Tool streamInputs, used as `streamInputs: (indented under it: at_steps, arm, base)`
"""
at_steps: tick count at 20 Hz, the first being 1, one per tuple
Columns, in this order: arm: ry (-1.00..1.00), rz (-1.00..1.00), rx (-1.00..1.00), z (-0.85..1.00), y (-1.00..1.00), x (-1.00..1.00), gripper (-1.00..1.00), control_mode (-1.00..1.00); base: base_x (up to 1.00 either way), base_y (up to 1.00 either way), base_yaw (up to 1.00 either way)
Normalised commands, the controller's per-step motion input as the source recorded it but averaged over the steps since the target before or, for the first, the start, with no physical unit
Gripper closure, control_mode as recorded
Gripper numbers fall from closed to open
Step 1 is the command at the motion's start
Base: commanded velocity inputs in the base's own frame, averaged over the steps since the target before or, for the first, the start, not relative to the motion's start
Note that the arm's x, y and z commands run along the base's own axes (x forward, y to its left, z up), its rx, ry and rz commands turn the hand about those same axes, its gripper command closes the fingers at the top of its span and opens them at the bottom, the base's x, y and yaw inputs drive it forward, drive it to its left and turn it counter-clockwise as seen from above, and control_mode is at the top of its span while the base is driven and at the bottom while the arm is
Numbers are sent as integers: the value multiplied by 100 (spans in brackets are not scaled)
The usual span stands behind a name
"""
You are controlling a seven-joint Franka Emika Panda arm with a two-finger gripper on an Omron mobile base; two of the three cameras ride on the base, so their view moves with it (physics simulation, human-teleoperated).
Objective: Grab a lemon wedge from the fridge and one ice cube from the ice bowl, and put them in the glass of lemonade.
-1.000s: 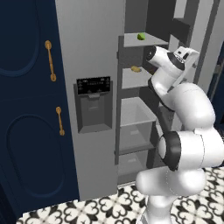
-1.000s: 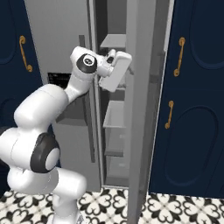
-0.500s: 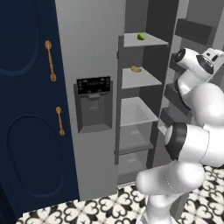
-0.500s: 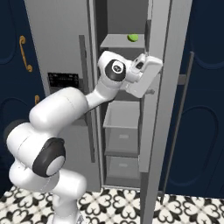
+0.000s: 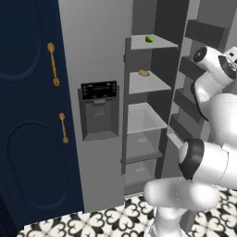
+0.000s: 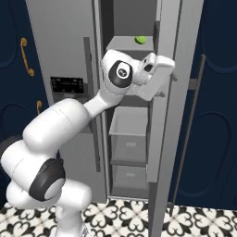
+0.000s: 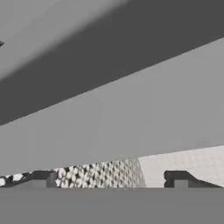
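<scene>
Left base view is showing the fridge (image 5: 99, 69) with its right-hand door now swung much wider than earlier, so the inner shelves are standing fully exposed where the arm was blocking part of them before. The lemon wedge (image 5: 149, 38) is sitting on the top shelf, near its back, in the same spot as earlier. A small yellow item (image 5: 144, 72) is lying on the shelf below it; what it is cannot be told. The left door with the dark dispenser panel (image 5: 98, 110) is staying closed, and the navy cabinet (image 5: 28, 115) beside it is unchanged.

Right base view is showing the gripper (image 6: 172, 74) pressing up by the edge of the opened door (image 6: 164, 115), having travelled rightward from in front of the shelves, where it was earlier. The lemon wedge (image 6: 140, 40) is lying well clear of the hand, up and to its left.

Hand view is showing two dark fingertips (image 7: 42, 178) standing far apart at the bottom, released, with nothing between them, facing grey fridge surfaces.
</scene>
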Motion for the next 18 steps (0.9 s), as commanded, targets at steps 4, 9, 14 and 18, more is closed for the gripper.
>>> streamInputs:
  at_steps: [4, 9, 14, 18]
  arm:
    - [-38, 0, 11, 7, 69, -15, -100, -100]
    - [-38, 0, 22, -11, 84, -2, -100, -100]
    - [-24, 0, 28, -46, 95, 1, -100, -100]
    - [-10, 9, 30, -63, 100, 8, -100, -100]
  base:
    - [0, 0, 0]
    - [0, 0, 0]
    - [0, 0, 0]
    - [0, 0, 0]
